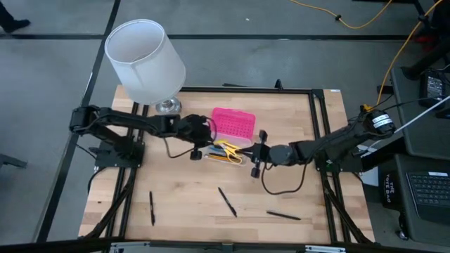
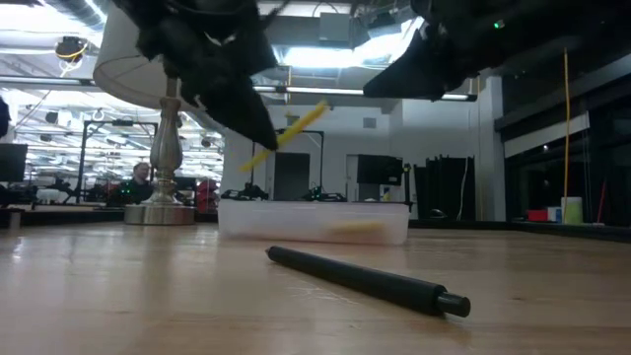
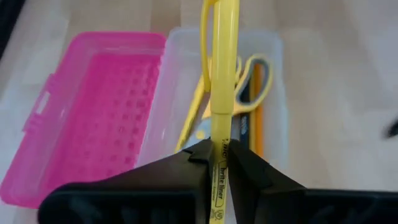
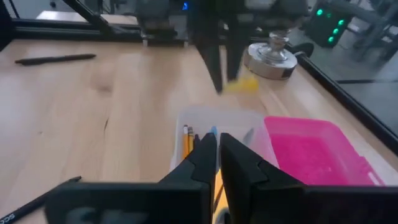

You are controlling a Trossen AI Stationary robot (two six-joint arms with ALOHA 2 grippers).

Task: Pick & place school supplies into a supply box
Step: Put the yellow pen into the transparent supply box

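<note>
The open pencil case [image 3: 217, 93] sits mid-table, pink lid [image 3: 93, 112] flopped aside, scissors [image 3: 249, 81] already in its clear tray. The left claw [image 3: 219, 158] pinches a yellow highlighter [image 3: 222, 68] above it. The right claw [image 4: 217, 149] hovers nearby, closed and empty. Released tilted like this, the highlighter might bounce over the rim.

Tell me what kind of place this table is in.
Probably a robotics lab or workshop: a wooden table in a black metal frame, yellow cables across a concrete floor, and ceiling strip lights over equipment racks behind.
</note>
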